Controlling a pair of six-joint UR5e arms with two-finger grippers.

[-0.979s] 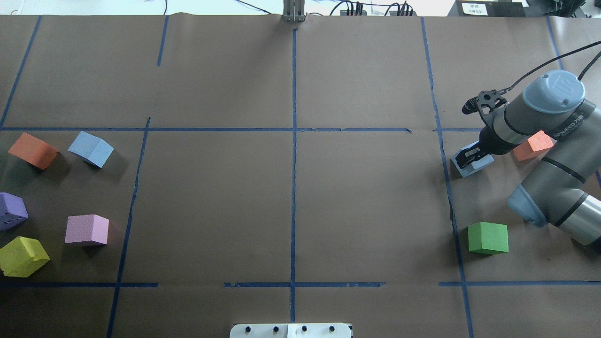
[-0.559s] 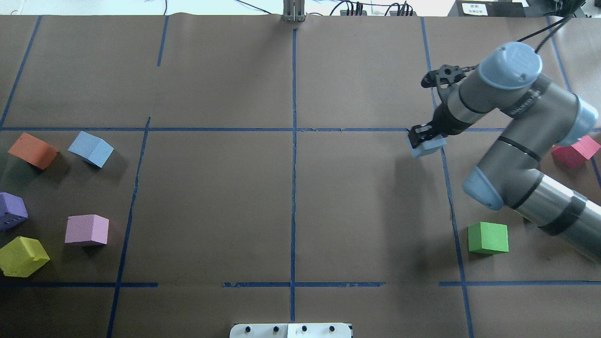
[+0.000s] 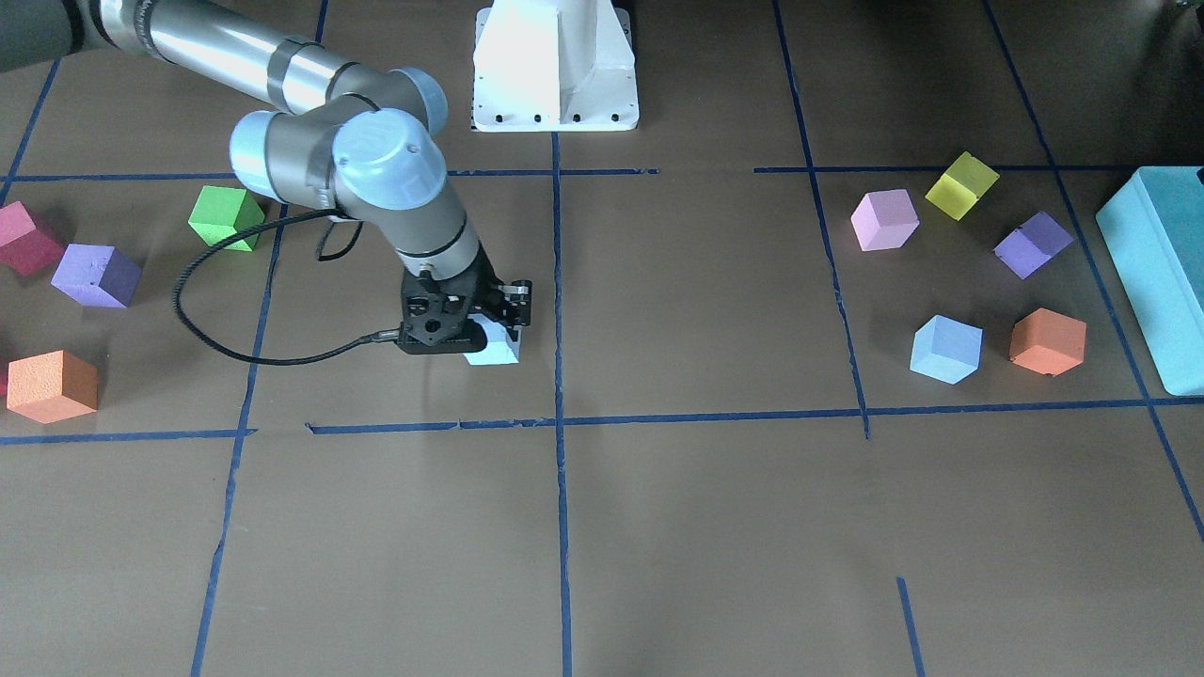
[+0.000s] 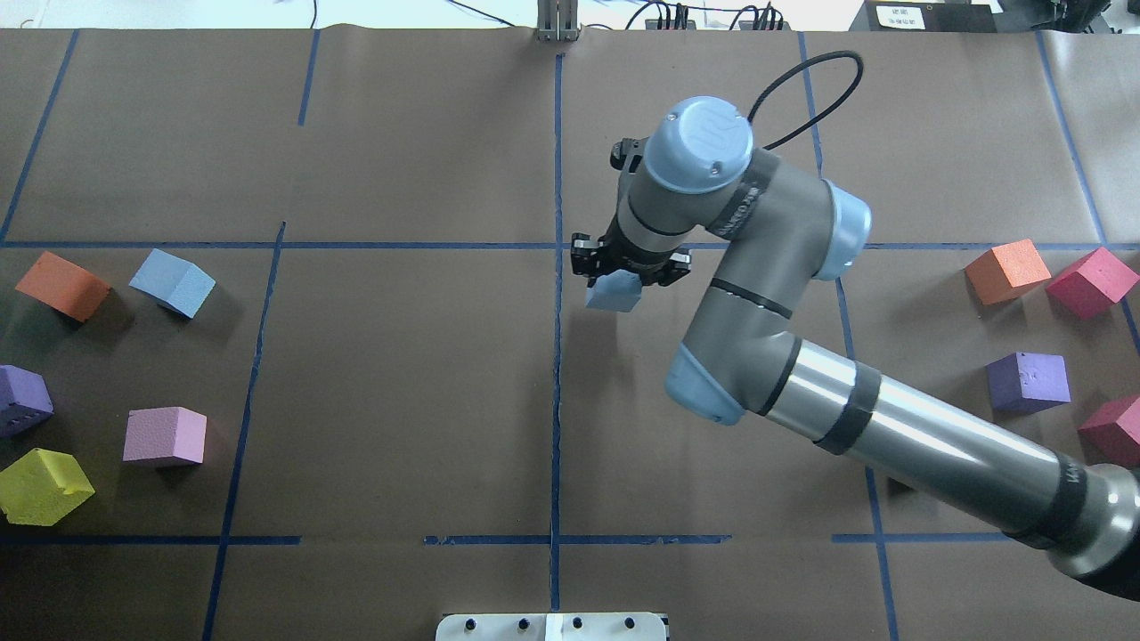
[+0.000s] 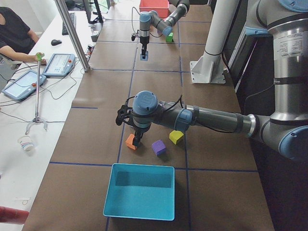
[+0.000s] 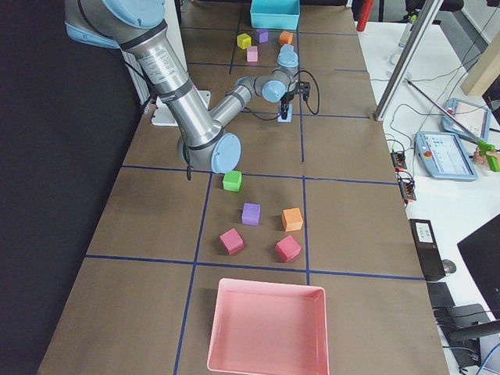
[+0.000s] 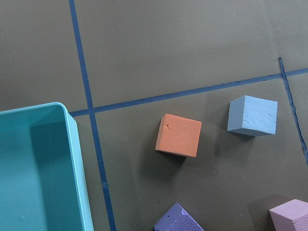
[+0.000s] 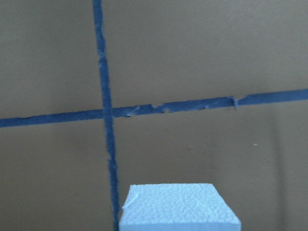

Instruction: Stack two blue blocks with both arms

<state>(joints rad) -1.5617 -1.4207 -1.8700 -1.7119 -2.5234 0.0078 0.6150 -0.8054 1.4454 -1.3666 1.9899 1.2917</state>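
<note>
My right gripper is shut on a pale blue block and holds it a little above the table, just right of the centre tape line. The same block shows in the front view and at the bottom of the right wrist view. The second blue block lies at the table's left end beside an orange cube; it also shows in the left wrist view. My left gripper shows only in the exterior left view, over that group; I cannot tell if it is open or shut.
Purple, pink and yellow cubes lie at the left end, next to a teal tray. Orange, red and purple cubes lie at the right end. A white pedestal stands at the robot's side.
My right arm has lifted the pale blue block from the right section and carried it left to the centre tape line. The blocks at the left end have not moved.
</note>
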